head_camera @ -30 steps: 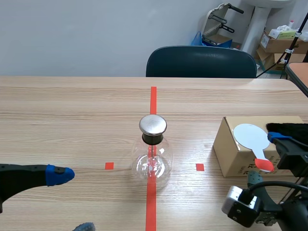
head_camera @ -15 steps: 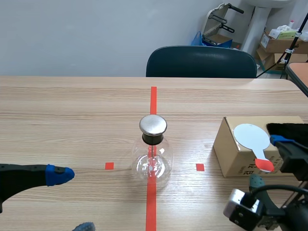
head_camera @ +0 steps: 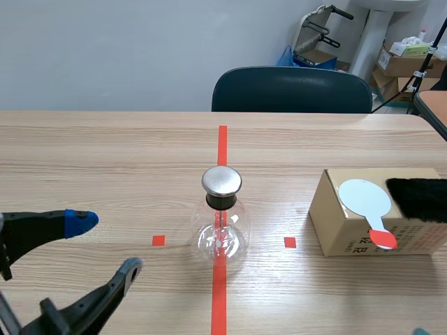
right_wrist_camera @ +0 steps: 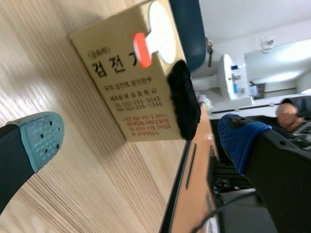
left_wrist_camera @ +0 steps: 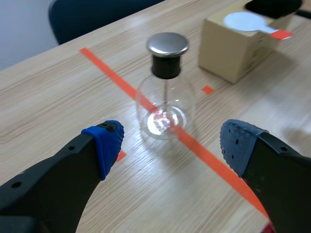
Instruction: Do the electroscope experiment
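Near the front edge of the table [head_camera: 105, 153], on its left side, the left hand [head_camera: 103, 244] hangs with its 2 fingers partly open and nothing between them. The glass flask [head_camera: 222, 234] stands ahead of it, apart from both pads. The right hand [right_wrist_camera: 141, 136] is by the front right corner, its 2 fingers spread wide and bare, with the cardboard box [head_camera: 349, 227] ahead of it. The flask stands upright at the middle of the table on the red tape line, with a round metal cap [head_camera: 222, 181] on its black neck and a thin rod running down into the bulb. The box sits near the right edge, level with the flask. On its top lie a white round paddle [head_camera: 363, 197] with an orange-red handle and, just beside it toward the right edge, a piece of black fur [head_camera: 419, 199]. Past the far edge stands a dark chair [head_camera: 292, 89].
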Robot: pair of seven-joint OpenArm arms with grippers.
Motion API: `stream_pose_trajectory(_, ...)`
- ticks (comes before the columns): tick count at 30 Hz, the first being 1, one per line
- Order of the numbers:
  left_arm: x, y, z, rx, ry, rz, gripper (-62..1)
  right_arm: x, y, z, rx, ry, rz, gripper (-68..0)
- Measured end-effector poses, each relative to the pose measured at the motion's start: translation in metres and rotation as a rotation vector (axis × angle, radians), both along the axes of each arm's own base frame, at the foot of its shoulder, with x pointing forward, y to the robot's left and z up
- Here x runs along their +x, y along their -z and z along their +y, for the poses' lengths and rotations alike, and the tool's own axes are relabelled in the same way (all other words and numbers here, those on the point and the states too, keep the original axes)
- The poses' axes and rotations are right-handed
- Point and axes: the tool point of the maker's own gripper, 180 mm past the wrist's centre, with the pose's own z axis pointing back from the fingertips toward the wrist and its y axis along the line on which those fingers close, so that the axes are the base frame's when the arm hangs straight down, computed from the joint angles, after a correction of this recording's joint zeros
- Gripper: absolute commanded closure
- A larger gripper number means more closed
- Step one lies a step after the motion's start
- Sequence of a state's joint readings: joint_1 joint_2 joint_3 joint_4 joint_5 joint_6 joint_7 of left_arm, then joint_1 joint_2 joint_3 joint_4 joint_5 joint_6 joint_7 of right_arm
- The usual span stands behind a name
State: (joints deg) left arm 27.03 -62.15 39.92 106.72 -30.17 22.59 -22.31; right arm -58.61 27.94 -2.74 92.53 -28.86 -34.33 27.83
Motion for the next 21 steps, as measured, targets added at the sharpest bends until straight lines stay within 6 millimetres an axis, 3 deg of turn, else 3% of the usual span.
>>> stream_pose_trajectory(5, 0.019, -0.010, 0.022, 0.011, -0.135, -0.062, -43.9, 0.028, -0.039, 0.016, 0.257, -0.022, 0.052, -67.9)
stream_pose_trajectory(11, 0.029, -0.016, 0.059, 0.004, -0.325, -0.093, -43.9, 0.049, -0.068, 0.061, 0.464, -0.212, 0.225, -67.9)
stream_pose_trajectory(17, 0.019, -0.015, 0.095, 0.032, -0.495, -0.092, -43.9, 0.069, -0.089, 0.082, 0.634, -0.279, 0.311, -67.9)
stream_pose_trajectory(21, 0.005, -0.022, 0.098, 0.063, -0.531, -0.121, -43.9, 0.091, -0.111, 0.085, 0.703, -0.285, 0.270, -67.9)
